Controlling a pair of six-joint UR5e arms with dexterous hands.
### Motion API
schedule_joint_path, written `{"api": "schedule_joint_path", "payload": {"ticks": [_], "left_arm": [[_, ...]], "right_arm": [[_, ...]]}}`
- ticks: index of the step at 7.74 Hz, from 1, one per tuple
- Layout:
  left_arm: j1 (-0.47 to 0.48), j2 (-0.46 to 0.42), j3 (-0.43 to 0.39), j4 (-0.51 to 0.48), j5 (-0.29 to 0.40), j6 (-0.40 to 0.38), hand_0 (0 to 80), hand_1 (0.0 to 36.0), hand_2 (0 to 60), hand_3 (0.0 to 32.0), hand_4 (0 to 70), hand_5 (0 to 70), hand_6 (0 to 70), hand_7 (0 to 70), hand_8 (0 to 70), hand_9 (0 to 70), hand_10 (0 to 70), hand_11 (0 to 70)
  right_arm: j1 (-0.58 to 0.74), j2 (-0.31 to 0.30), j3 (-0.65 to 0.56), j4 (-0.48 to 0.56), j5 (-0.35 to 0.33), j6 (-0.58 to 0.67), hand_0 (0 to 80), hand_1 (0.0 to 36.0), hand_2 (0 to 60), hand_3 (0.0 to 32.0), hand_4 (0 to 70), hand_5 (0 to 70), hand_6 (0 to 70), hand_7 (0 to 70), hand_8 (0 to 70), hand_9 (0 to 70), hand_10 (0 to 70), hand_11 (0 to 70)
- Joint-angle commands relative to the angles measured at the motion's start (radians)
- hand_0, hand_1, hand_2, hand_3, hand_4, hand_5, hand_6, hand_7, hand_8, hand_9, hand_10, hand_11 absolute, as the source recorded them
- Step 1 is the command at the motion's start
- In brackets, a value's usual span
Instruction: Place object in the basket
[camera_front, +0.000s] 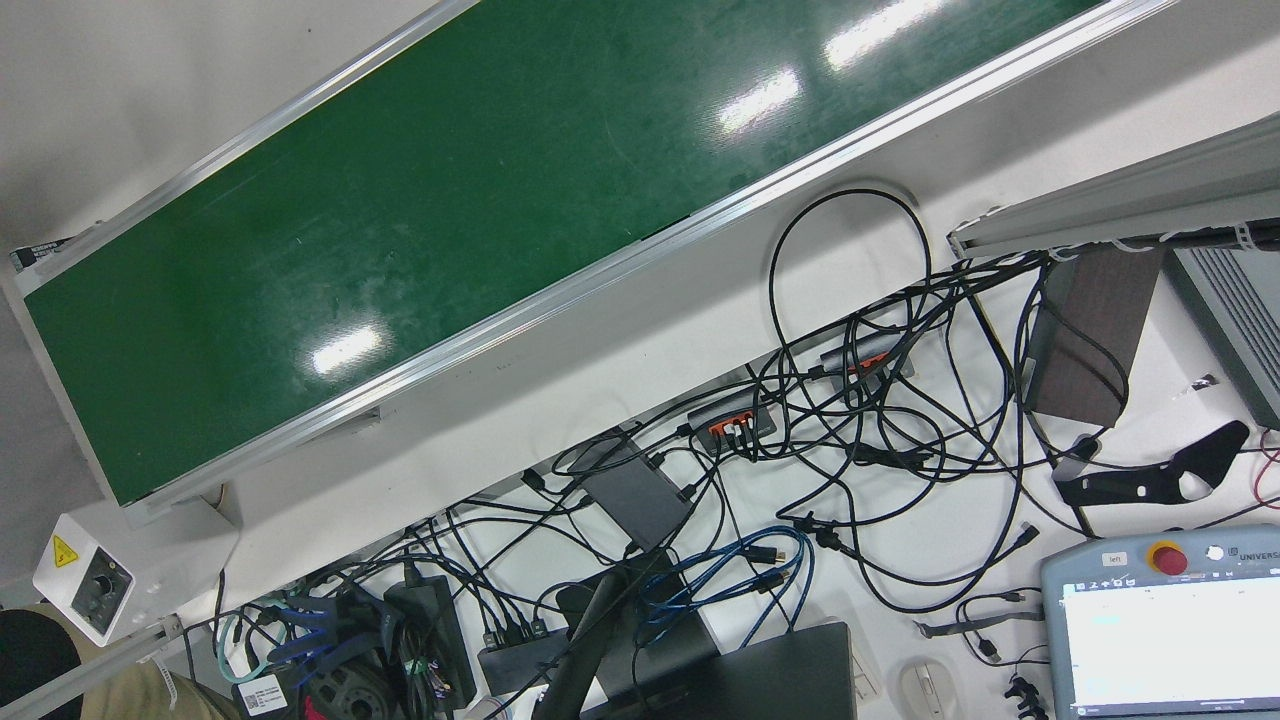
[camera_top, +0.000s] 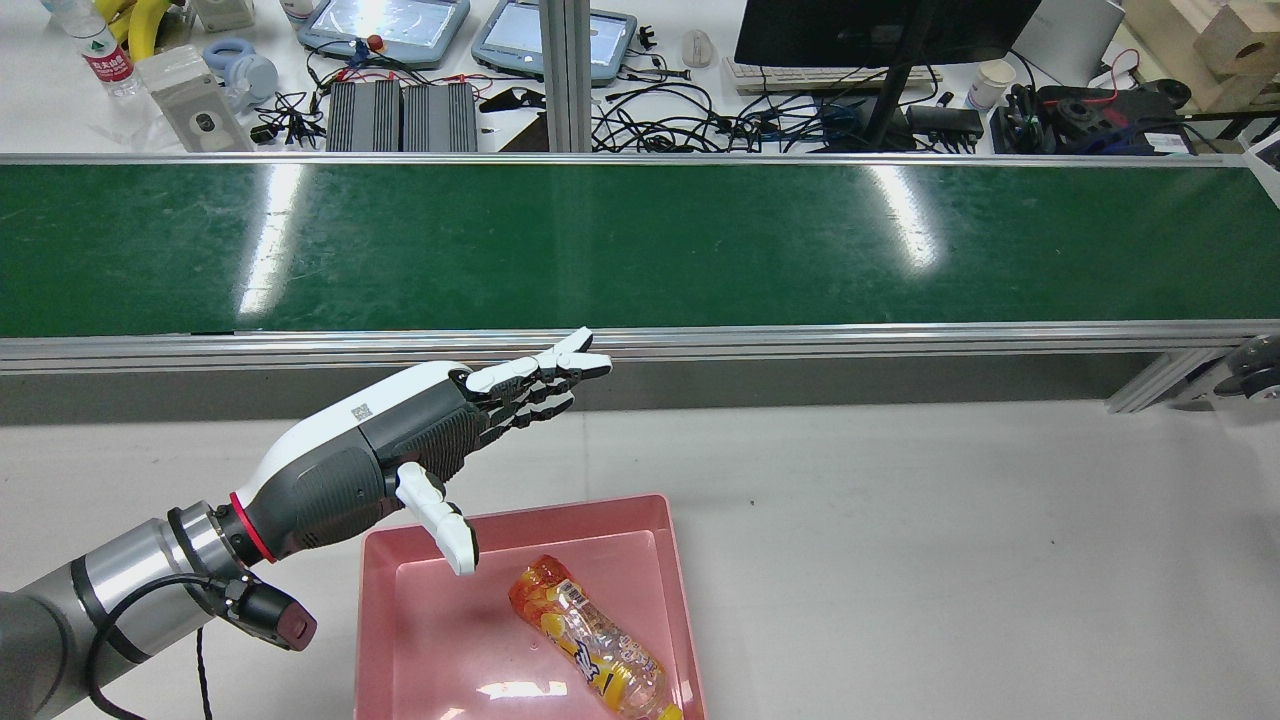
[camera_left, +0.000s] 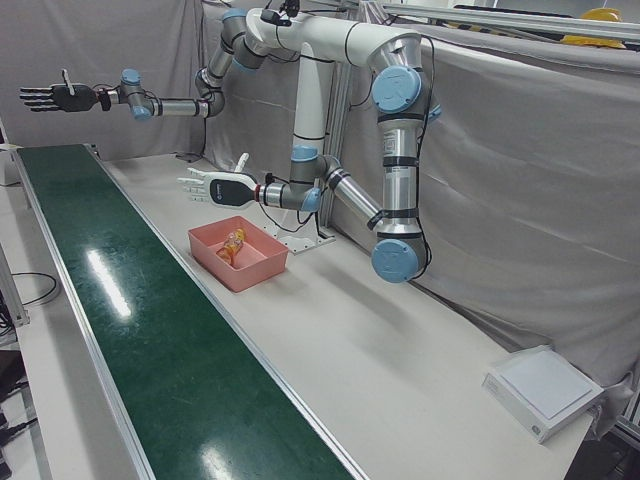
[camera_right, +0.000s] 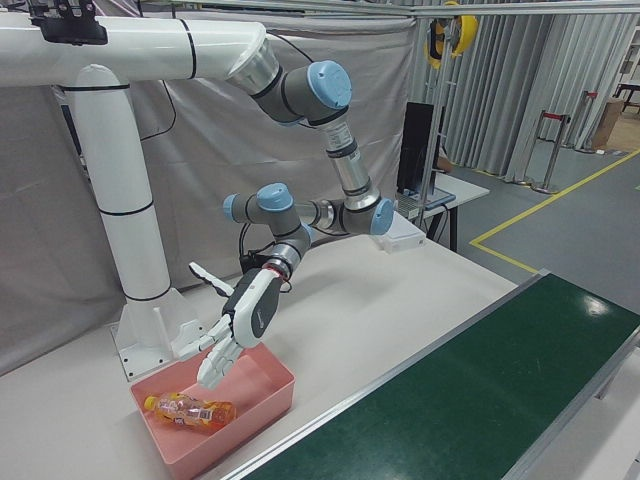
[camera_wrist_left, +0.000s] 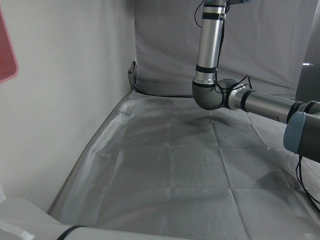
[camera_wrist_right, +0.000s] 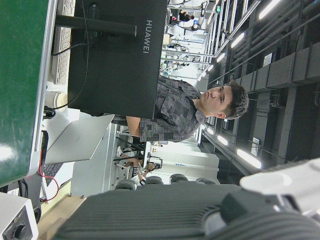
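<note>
The bottle (camera_top: 590, 640) already lies inside the pink basket (camera_top: 670, 560) on the counter (camera_top: 950, 560). The left hand (camera_top: 420, 450) hovers above it, fingers spread and empty; the right hand (camera_left: 50, 97) is raised far off, also spread. A low retreat could let the thumb clip the basket rim and shift it.

Bright, even overhead light throws white glare streaks on the green belt (camera_top: 640, 245), shadows stay soft, and the right hand view's foreground is blurred.
</note>
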Motion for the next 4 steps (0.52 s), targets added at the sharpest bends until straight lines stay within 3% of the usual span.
{"api": "schedule_joint_path", "payload": {"ticks": [1,3,4], "left_arm": [[-0.014,-0.003,-0.002,-0.009,0.011,-0.007,45.8,0.0,0.0,0.0,17.2,20.9,4.2,2.6,6.1,7.6,9.0,12.9],[-0.107,-0.003,-0.035,-0.001,0.093,-0.009,47.9,0.0,0.0,0.0,22.5,32.1,6.3,4.4,9.6,12.4,12.1,17.7],[-0.151,-0.001,-0.064,0.04,0.095,-0.009,48.1,0.0,0.0,0.0,24.2,42.0,7.8,7.2,10.7,13.6,13.4,19.5]], "right_arm": [[0.001,0.0,0.001,0.001,0.0,0.0,0.0,0.0,0.0,0.0,0.0,0.0,0.0,0.0,0.0,0.0,0.0,0.0],[0.001,0.0,0.003,0.001,0.0,0.0,0.0,0.0,0.0,0.0,0.0,0.0,0.0,0.0,0.0,0.0,0.0,0.0],[0.001,0.0,0.003,0.001,0.0,0.0,0.0,0.0,0.0,0.0,0.0,0.0,0.0,0.0,0.0,0.0,0.0,0.0]]}}
